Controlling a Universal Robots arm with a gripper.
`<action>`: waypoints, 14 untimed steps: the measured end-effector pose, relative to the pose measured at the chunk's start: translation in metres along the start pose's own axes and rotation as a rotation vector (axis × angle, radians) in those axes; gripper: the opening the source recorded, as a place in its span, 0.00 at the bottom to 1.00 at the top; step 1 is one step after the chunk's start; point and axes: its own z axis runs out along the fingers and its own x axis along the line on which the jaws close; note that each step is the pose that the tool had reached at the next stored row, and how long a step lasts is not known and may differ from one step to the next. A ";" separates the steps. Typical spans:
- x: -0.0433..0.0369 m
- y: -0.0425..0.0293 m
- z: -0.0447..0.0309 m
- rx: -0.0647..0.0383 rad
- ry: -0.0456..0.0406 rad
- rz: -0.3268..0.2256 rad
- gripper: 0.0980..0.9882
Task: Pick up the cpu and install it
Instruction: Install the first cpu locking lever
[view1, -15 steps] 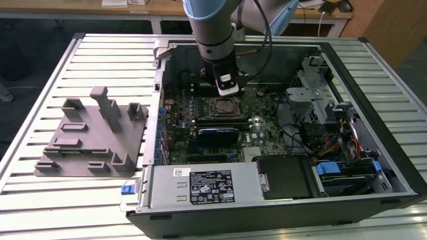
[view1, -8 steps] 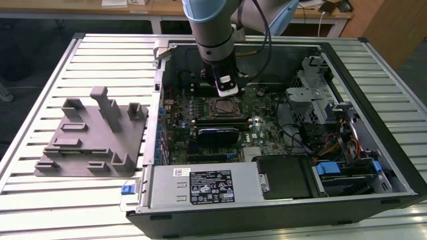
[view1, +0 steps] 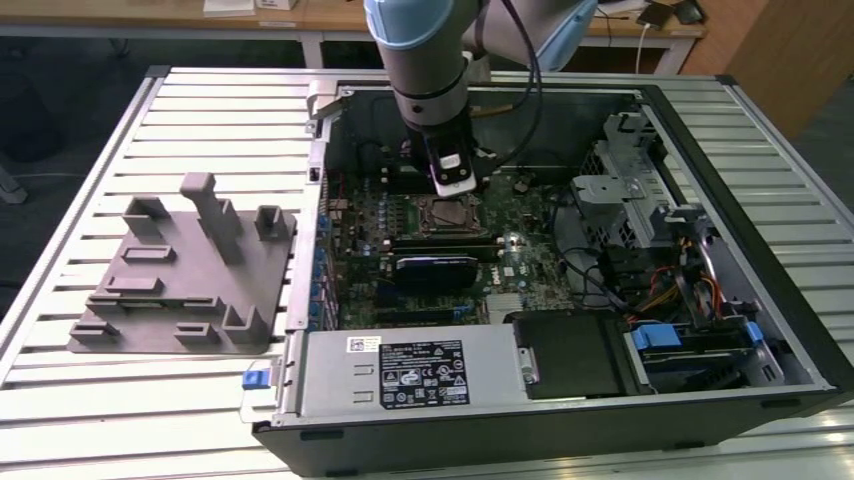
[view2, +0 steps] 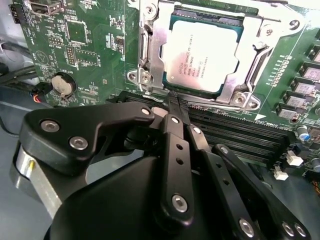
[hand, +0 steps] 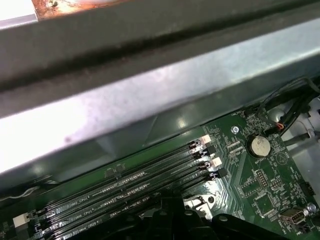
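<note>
Sitting in its motherboard socket (view2: 200, 52) in the second wrist view, the cpu (view2: 202, 55) is lying flat; the first wrist view is showing memory slots (hand: 125, 192). The gripper (view2: 175, 102), fingertips pressed together and empty, is pointing down just beside it.

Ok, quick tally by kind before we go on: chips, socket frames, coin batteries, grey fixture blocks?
cpu, seated in the socket: 1
socket frame: 1
coin battery: 1
grey fixture block: 1
Total: 4
</note>
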 end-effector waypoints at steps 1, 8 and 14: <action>0.0000 -0.0002 0.0002 0.000 -0.0002 0.000 0.01; -0.0005 0.0008 -0.0030 0.000 -0.0004 0.001 0.01; -0.0008 0.0013 -0.0046 0.000 -0.0014 0.005 0.01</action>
